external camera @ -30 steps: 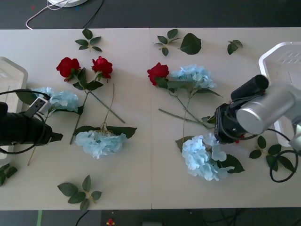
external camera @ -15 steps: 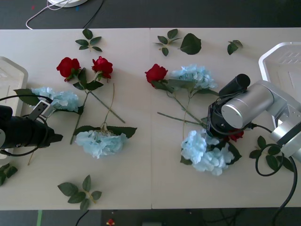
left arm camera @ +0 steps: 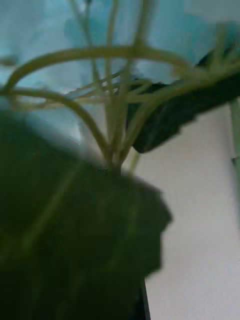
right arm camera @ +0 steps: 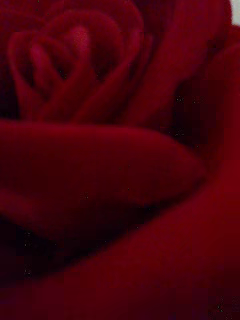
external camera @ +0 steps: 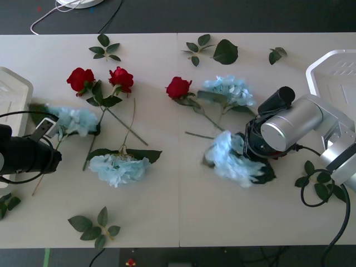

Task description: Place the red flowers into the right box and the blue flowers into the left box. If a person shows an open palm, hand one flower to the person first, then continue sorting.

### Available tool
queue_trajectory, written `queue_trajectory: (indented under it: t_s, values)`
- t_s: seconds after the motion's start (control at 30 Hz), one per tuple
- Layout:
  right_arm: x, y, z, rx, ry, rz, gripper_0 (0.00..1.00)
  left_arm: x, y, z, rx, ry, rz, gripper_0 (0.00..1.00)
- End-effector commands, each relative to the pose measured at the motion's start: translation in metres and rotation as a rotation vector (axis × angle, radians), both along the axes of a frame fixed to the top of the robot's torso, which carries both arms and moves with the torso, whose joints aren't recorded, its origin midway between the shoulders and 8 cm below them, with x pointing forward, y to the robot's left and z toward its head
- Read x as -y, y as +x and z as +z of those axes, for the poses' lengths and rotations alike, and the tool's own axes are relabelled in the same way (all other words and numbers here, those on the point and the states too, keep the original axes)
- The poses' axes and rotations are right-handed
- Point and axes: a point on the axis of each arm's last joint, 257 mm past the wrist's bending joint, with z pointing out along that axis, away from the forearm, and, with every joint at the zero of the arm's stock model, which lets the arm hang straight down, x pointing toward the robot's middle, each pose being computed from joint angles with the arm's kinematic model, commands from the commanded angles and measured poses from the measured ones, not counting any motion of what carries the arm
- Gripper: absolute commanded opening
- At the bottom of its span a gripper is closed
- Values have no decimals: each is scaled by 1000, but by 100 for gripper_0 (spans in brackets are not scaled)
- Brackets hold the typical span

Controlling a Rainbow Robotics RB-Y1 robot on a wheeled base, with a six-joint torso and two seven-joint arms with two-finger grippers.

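We are seeing the right tool (external camera: pixel 251 149) pulling a blue flower (external camera: pixel 229 158) leftward across the tabletop (external camera: pixel 167 211), with a red rose (right arm camera: pixel 100 125) pressed against its camera, perhaps gripped, though we cannot tell.

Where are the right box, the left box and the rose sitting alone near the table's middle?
right box (external camera: pixel 321 64), front view, on its white rounded rim.
left box (external camera: pixel 16 82), front view, on its plain white wall.
lone red rose (external camera: pixel 178 87), front view, on the flower head.
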Motion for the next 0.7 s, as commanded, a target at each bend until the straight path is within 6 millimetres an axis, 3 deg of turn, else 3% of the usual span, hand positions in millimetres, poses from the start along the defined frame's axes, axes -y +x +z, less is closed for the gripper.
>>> queue_trajectory:
  t_s: [0.03,0.23,0.43,0.7]
  values:
    - [-7,7,15,21,-3,4,0,-9,33,38,94,32,-21,0]
    - [-2,-8,47,7,-30,46,0,-27,57,82,150,31,31,0]
    - [1,-28,83,-7,-38,92,0,-24,72,150,114,5,79,0]
    - [7,-43,123,27,-14,138,0,-62,35,261,-38,10,194,0]
